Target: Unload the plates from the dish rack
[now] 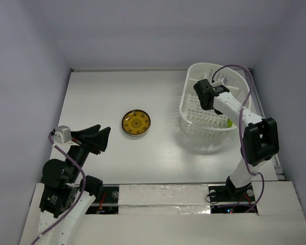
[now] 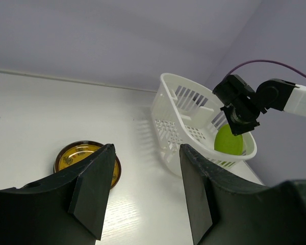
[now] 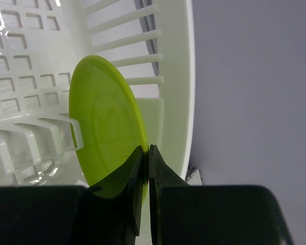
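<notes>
The white dish rack stands at the right of the table; it also shows in the left wrist view and the right wrist view. A lime green plate stands on edge inside it, also visible in the left wrist view. My right gripper is inside the rack, shut on the green plate's rim. An amber-yellow plate with a dark rim lies flat on the table, left of the rack. My left gripper is open and empty, near and left of the yellow plate.
Grey walls close in the white table on the left, back and right. The right arm's purple cable loops over the rack. No other plates show.
</notes>
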